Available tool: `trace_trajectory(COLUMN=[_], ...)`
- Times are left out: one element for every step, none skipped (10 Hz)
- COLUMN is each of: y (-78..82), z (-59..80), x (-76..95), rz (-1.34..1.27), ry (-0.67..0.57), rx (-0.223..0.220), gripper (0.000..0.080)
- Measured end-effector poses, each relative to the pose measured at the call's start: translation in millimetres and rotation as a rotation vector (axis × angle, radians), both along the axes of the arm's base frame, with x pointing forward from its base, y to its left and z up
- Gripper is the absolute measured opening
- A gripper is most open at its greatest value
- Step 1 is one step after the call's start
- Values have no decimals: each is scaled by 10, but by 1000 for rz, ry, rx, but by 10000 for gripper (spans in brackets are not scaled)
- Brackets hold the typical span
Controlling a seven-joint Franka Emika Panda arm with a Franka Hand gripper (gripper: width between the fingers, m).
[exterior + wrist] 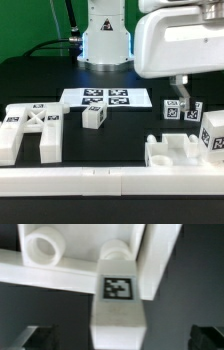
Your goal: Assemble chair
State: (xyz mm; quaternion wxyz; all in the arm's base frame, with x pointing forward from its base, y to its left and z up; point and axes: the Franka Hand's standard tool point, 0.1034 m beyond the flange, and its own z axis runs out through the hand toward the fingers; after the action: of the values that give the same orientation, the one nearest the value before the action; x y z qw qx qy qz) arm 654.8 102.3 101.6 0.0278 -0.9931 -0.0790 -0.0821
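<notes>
Toward 3 o'clock of the exterior view, tool [120, 338] hangs fully open above a tagged leg block [118, 308] next to the seat slab [165, 152] (fingers [38, 336] straddle it, nothing gripped), likely lined up for a pick; X-braced panel [30, 125] lies at 9 o'clock on the counter [120, 137].

Marker board [97, 98] — flat on black table [30, 85].

Matt white plastic on a dull black table [120, 138].
The leg [118, 314] looks smooth and matt, like the panel [28, 128]; my arm [180, 45] has a glossier white plastic shell.
</notes>
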Motion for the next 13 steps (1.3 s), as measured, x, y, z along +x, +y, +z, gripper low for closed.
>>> trace_trajectory(y=[-7, 13, 25, 23, 18, -21, -58, -70, -63, -46, -16, 6, 43], z=[-27, -3, 2, -4, -11, -6, -11, -24, -34, -65, -101, -124, -130], x=[-43, -52, -27, -14, -18, -10, 71, 158, 198, 202, 192, 186, 186], rz=[1, 7, 9, 8, 7, -9, -16, -19, -18, -18, -16, -10, 1], ry=[83, 154, 178, 165, 166, 193, 198, 196, 192, 194, 197, 197, 192], rx=[-5, -8, -8, -8, -8, -10, -10, -9, -9, -9, -9, -11, -14], gripper=[649, 649, 649, 649, 649, 649, 649, 649, 649, 649, 649, 649, 521])
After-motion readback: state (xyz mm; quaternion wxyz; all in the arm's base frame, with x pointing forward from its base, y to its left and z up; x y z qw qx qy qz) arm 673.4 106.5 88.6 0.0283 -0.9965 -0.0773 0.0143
